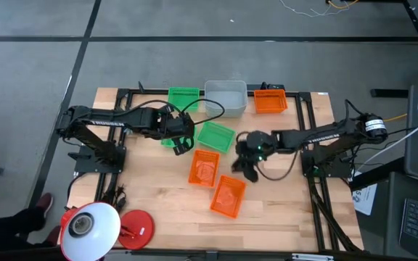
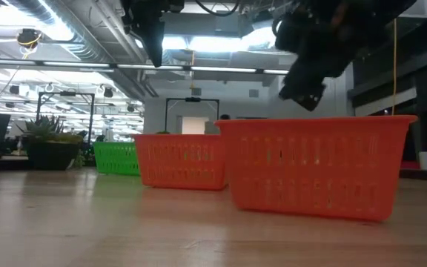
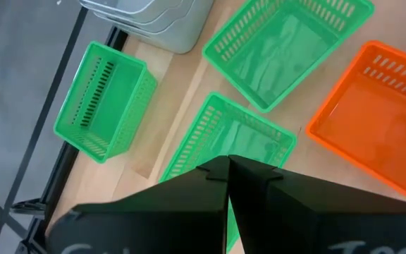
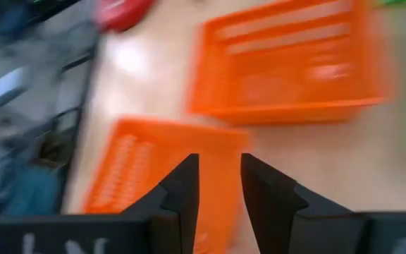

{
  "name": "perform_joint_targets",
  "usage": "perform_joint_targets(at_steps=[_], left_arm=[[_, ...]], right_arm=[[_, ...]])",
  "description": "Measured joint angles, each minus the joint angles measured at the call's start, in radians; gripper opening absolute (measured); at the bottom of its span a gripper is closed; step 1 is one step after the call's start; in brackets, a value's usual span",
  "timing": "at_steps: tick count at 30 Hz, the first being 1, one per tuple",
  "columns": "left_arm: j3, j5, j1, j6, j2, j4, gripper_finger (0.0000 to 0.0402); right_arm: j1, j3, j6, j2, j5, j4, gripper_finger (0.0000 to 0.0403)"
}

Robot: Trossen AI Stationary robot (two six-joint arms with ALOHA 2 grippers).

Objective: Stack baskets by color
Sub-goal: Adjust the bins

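Three green baskets show: one at the far edge (image 1: 183,98), one mid-table (image 1: 215,136), and one (image 3: 224,141) right below my left gripper (image 3: 228,166), which is shut and hangs well above the table (image 2: 150,30). The grey-white baskets (image 1: 226,96) stand nested at the far edge. One orange basket (image 1: 270,100) rests at the far right, and two more (image 1: 203,168) (image 1: 228,197) lie nearer. My right gripper (image 4: 219,176) is open and slants down above the nearest orange basket (image 4: 154,169), holding nothing; it also hangs clear in the low view (image 2: 302,93).
A red round lamp base (image 1: 136,226) and its white shade (image 1: 91,226) stand at the table's near left corner. Black cables trail over the table's far half. Bare wood lies along the near edge, right of the lamp.
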Motion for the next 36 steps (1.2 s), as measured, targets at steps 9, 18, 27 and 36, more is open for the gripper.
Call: perform_joint_targets(at_steps=[9, 18, 27, 36], left_arm=[[0.000, 0.000, 0.000, 0.000, 0.000, 0.006, 0.0000], [0.000, 0.000, 0.000, -0.008, 0.000, 0.011, 0.0000], [0.000, 0.000, 0.000, -0.010, 0.000, 0.015, 0.0000], [0.000, 0.000, 0.000, -0.011, 0.000, 0.015, 0.0000]], right_arm=[[0.257, 0.042, -0.012, 0.065, 0.268, 0.013, 0.0106], [0.325, 0.208, -0.161, 0.209, 0.245, -0.146, 0.0106], [0.290, 0.325, -0.134, 0.432, 0.248, -0.312, 0.0106], [0.241, 0.375, 0.064, 0.443, 0.555, -0.739, 0.0106]])
